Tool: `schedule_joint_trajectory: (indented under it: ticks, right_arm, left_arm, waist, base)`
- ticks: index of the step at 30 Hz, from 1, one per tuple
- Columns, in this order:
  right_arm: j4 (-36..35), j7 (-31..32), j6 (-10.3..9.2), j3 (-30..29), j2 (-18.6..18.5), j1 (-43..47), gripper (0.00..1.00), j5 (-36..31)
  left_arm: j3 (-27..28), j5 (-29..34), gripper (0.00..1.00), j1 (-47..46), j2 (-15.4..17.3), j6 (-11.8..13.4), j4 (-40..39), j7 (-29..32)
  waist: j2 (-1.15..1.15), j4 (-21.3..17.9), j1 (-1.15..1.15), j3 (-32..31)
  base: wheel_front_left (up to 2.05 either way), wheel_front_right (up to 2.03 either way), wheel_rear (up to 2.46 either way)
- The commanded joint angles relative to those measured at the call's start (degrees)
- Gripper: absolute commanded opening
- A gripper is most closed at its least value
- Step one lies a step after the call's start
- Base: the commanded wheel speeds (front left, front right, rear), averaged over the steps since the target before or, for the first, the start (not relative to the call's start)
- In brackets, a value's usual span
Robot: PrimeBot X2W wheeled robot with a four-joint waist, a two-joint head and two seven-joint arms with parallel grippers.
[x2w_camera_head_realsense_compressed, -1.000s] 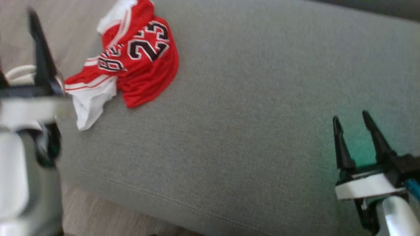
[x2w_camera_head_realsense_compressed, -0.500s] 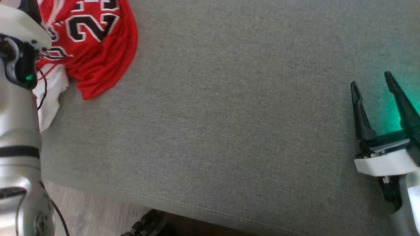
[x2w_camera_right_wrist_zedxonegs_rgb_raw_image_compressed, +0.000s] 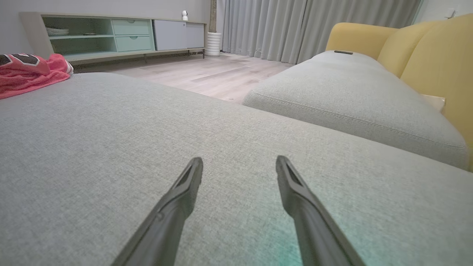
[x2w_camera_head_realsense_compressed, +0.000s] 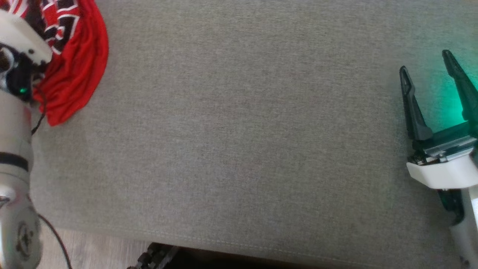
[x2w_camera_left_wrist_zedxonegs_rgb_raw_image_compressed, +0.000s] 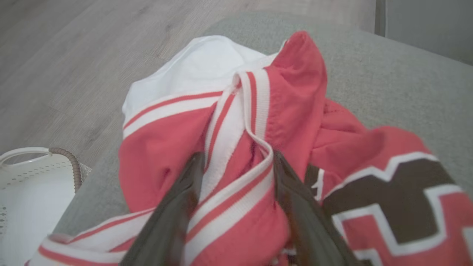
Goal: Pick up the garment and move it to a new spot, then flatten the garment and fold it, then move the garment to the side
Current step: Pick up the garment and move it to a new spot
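The garment (x2w_camera_head_realsense_compressed: pixel 74 63) is a crumpled red jersey with white trim and dark numbers, lying at the left end of the grey cushion (x2w_camera_head_realsense_compressed: pixel 242 130). My left arm's wrist (x2w_camera_head_realsense_compressed: pixel 20 41) hangs over it. In the left wrist view my left gripper (x2w_camera_left_wrist_zedxonegs_rgb_raw_image_compressed: pixel 236 160) is open, its two fingers pressed into the garment (x2w_camera_left_wrist_zedxonegs_rgb_raw_image_compressed: pixel 295 96) on either side of a red-and-white striped band. My right gripper (x2w_camera_head_realsense_compressed: pixel 427 65) is open over bare cushion far to the right, with nothing between its fingers (x2w_camera_right_wrist_zedxonegs_rgb_raw_image_compressed: pixel 188 184). From there the garment (x2w_camera_right_wrist_zedxonegs_rgb_raw_image_compressed: pixel 29 72) shows far off at the left.
A white basket (x2w_camera_left_wrist_zedxonegs_rgb_raw_image_compressed: pixel 33 177) stands on the wooden floor (x2w_camera_left_wrist_zedxonegs_rgb_raw_image_compressed: pixel 74 55) just past the cushion's left end. A second grey cushion (x2w_camera_right_wrist_zedxonegs_rgb_raw_image_compressed: pixel 343 88) and yellow sofa backs (x2w_camera_right_wrist_zedxonegs_rgb_raw_image_compressed: pixel 436 55) lie beyond my right gripper. A dark part of the base (x2w_camera_head_realsense_compressed: pixel 157 256) shows below the cushion's front edge.
The head camera has swung, so the garment now sits at the picture's upper left. My left arm has reached forward over the garment. Both grippers stay open.
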Motion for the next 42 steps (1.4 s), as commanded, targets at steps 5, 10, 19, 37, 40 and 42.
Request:
schedule_joint_trajectory:
  ticks: [5, 10, 19, 37, 40, 42]
  right_arm:
    - [-0.50, -0.03, 0.37, 0.23, -1.11, 1.51, 1.00, 0.11]
    - [-0.79, -0.03, 0.37, 0.89, 0.22, 1.04, 1.00, -1.66]
    - [2.27, -0.03, 0.37, 2.64, 6.61, 2.61, 1.00, -0.97]
    - [3.73, -0.03, 0.37, 6.70, 14.09, 6.99, 1.00, 3.24]
    - [3.44, -0.03, 0.37, 7.06, 14.49, 7.01, 1.00, 3.31]
    - [3.22, -0.03, 0.37, 7.08, 14.80, 7.03, 1.00, 3.35]
  left_arm:
    - [0.07, -0.25, 0.00, -1.62, 6.58, -0.28, -0.48, -7.53]
    - [-2.70, 0.18, 0.00, -3.17, 7.29, -0.32, -1.93, -13.13]
    - [-15.45, 0.62, 0.00, -1.77, 8.89, -0.33, -12.66, -15.27]
    - [-32.09, -11.09, 0.00, 5.07, 7.81, -0.34, -32.17, -10.88]
    - [-33.47, -11.79, 0.00, 4.94, 5.55, -0.34, -33.14, -10.58]
    - [-34.05, -12.04, 0.00, 5.00, 3.99, -0.24, -32.94, -10.64]
  waist:
    - [0.00, -1.43, -0.01, -1.04]
    - [0.00, -2.29, -0.01, -5.50]
    - [0.00, -6.05, -0.01, -20.80]
    - [0.00, -19.48, -0.01, -38.09]
    - [0.00, -21.62, -0.01, -38.47]
    - [0.00, -23.22, -0.01, -38.72]
  base:
    - [0.00, 0.00, 0.00]
    - [0.00, 0.00, 0.00]
    - [0.00, 0.00, 0.00]
    - [0.00, 0.00, 0.00]
    - [0.00, 0.00, 0.00]
    - [0.00, 0.00, 0.00]
